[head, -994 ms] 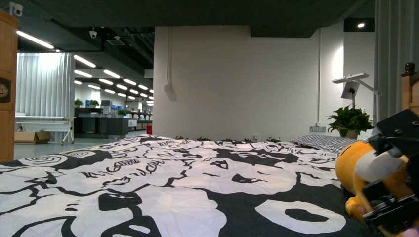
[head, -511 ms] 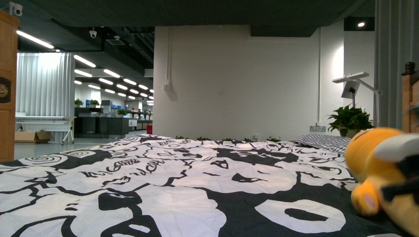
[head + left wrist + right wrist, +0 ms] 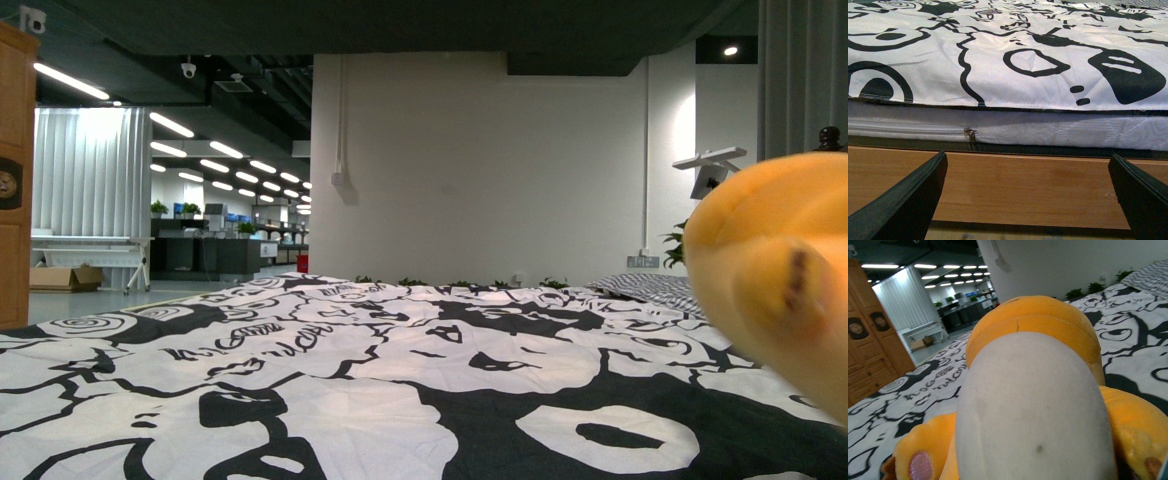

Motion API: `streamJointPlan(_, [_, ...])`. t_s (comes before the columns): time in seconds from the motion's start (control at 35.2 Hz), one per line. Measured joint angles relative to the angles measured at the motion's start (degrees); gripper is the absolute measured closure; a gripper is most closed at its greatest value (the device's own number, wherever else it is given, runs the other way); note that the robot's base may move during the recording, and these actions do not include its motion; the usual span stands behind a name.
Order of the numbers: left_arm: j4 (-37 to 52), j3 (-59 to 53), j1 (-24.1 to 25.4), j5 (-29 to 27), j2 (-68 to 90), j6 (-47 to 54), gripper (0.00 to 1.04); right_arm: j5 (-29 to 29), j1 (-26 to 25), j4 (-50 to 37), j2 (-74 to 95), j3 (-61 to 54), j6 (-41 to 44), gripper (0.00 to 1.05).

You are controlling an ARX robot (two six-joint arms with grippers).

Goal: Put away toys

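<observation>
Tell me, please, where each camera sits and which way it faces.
Front: on the robot's body, looking across the quilt toward a white wall; the toy looms close at the right; no arm shows.
Left wrist: on the left arm, low, facing the side of the mattress and the wooden frame; the left gripper shows, open.
Right wrist: on the right arm, looking over the toy toward a wardrobe; no gripper shows.
Shared: the quilt in all three; the toy in front and right wrist.

Orange plush toy [image 3: 1033, 405] close up, patterned bedspread [image 3: 1140, 337] behind
</observation>
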State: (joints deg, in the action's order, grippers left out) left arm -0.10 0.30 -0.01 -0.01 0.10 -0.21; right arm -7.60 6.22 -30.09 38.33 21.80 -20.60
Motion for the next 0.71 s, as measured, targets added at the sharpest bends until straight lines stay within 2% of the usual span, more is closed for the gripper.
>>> streamJointPlan(0.23, [0.0,0.0,0.0,0.0,0.0,0.0,0.06,4.79,8.33,6.47,-13.27,-5.4,2.73,0.9])
streamJointPlan(0.37, [0.0,0.0,0.0,0.0,0.0,0.0,0.06,11.69,14.93,8.76,-21.05,-9.25,8.15,0.9])
streamJointPlan(0.48, [0.0,0.0,0.0,0.0,0.0,0.0,0.06,14.62,17.64,6.54,-23.69,-12.94,10.08,0.9])
streamJointPlan(0.71, [0.0,0.0,0.0,0.0,0.0,0.0,0.06,15.04,18.45,6.01,-23.76,-14.58,11.13,0.9])
